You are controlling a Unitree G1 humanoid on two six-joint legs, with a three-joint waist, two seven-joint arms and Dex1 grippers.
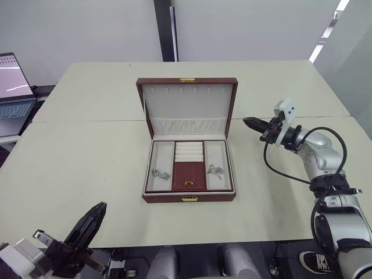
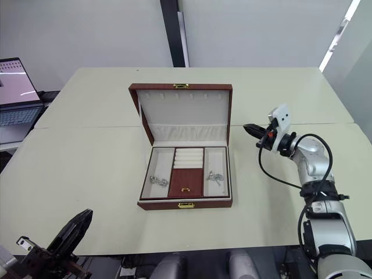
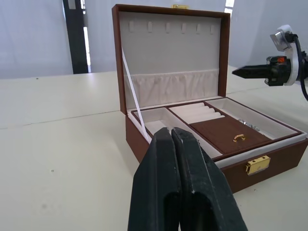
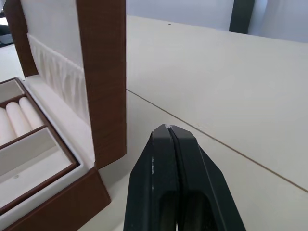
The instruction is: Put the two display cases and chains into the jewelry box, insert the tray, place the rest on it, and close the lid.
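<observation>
Closing the lid [image 1: 187,103] calls for a push from behind its top edge, easing it down squarely over the tray [image 1: 189,167]. Nearest, the left claw [image 1: 87,225] hangs at the tabletop [image 1: 75,168] edge, fingers pressed together. The box [image 1: 189,197] sits mid-table. The right claw [image 1: 251,122], also pinched shut, hovers just beside the lid's right edge.

Jewelry box [image 1: 189,197] mid-table [image 1: 75,157], lid [image 1: 188,110] upright behind; tray [image 1: 189,167] seated inside, chains [image 1: 161,174] in its 2 side compartments; laptop [image 1: 14,87] beyond the table's far left
</observation>
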